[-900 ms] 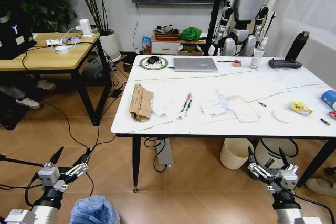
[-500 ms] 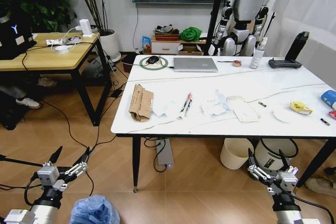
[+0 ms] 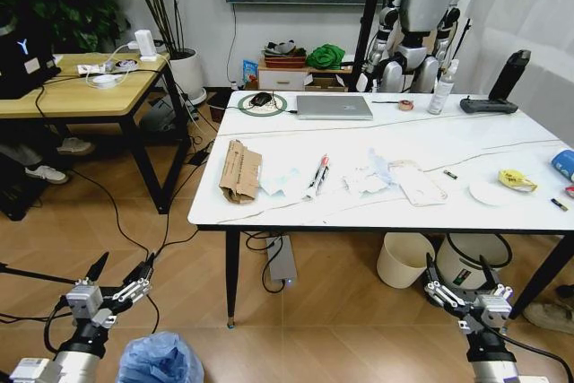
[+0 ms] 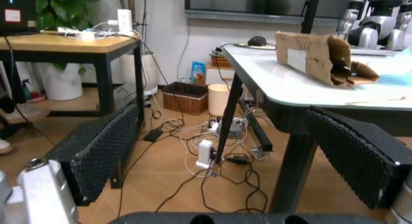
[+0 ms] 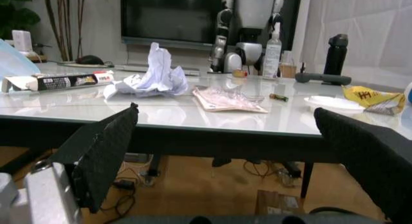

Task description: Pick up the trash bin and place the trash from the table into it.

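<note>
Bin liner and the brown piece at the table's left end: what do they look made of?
The bin liner looks like thin plastic film: light blue, translucent, crinkled. The brown piece looks like cardboard: matte, creased, with an open torn end in the left wrist view. The table top looks like glossy marble-pattern; the real material is unclear.

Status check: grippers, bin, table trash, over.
Left gripper and right gripper open, low before the table. Trash bin on the floor by the left arm, unheld. Cardboard piece and tissues on the table.
</note>
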Controlling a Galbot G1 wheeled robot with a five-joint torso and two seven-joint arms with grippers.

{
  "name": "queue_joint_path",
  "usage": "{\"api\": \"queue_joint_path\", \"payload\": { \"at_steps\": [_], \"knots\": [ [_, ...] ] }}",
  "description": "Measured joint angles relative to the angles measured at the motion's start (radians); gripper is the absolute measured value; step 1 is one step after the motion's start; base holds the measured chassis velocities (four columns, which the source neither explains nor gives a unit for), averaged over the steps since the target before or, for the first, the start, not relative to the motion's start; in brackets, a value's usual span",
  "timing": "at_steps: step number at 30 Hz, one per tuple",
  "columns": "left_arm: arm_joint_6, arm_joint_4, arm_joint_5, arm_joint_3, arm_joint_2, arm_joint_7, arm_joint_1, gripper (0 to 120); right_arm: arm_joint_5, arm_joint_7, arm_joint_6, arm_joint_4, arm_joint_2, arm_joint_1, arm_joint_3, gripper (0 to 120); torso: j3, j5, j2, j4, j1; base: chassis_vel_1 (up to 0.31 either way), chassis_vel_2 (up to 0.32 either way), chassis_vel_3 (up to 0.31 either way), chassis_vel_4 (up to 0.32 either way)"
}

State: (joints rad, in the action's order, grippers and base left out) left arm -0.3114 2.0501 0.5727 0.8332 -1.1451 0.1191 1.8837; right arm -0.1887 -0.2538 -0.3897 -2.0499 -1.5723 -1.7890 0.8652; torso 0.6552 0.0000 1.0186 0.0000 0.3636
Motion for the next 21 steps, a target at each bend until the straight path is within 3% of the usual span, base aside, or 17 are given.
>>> {"api": "queue_joint_path", "payload": {
  "at_steps": [21],
  "knots": [
    [-0.003,-0.03,-0.007,-0.005,-0.017,0.006,-0.014,100,0.024,-0.004,-0.007,0.009,-0.022,0.005,-0.005,100,-0.06,0.0,-0.105,-0.0001,-0.045,0.0,0.0,0.0,0.0]
  ]
}}
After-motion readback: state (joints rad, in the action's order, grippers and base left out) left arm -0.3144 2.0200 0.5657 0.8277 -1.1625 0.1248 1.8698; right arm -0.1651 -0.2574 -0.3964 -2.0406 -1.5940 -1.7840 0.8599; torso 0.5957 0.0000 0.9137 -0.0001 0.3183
